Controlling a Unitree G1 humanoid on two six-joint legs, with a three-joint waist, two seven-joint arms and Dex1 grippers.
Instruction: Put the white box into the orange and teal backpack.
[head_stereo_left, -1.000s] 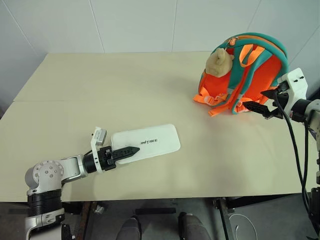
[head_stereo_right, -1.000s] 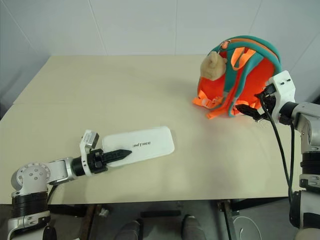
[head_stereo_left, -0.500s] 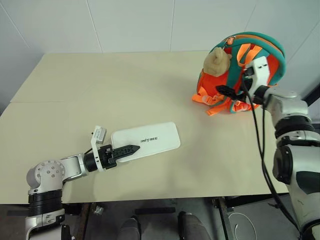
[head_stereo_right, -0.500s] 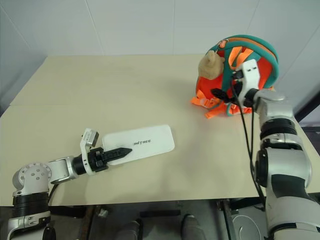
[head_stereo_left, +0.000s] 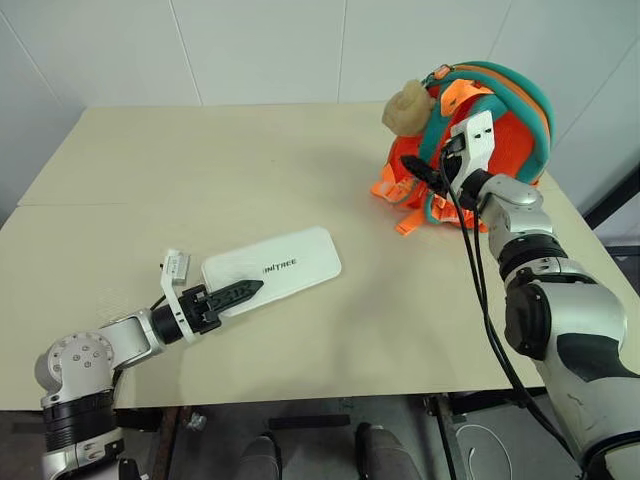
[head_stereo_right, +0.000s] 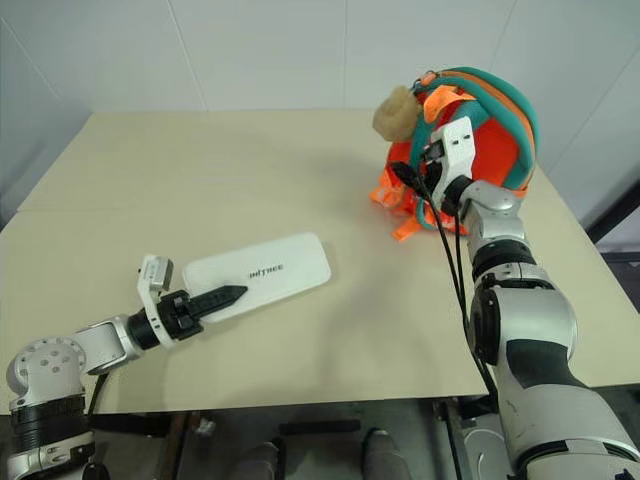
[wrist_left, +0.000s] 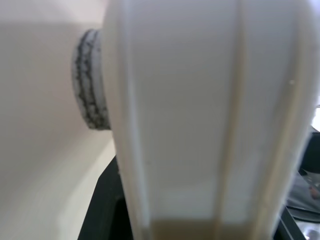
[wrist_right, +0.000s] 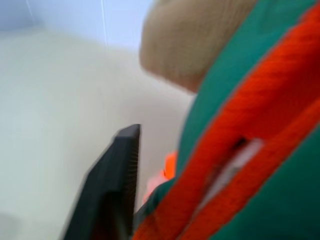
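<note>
The left arm lies low and outstretched over the counter (head_stereo_left: 200, 180), its left pincer (head_stereo_left: 240, 292) clamped on the near end of the white box (head_stereo_left: 272, 272), which lies flat. At far right, the raised right arm reaches to the orange and teal backpack (head_stereo_left: 500, 120); the right pincer (head_stereo_left: 425, 176) is among its straps, and its 2 fingers are not together.
</note>
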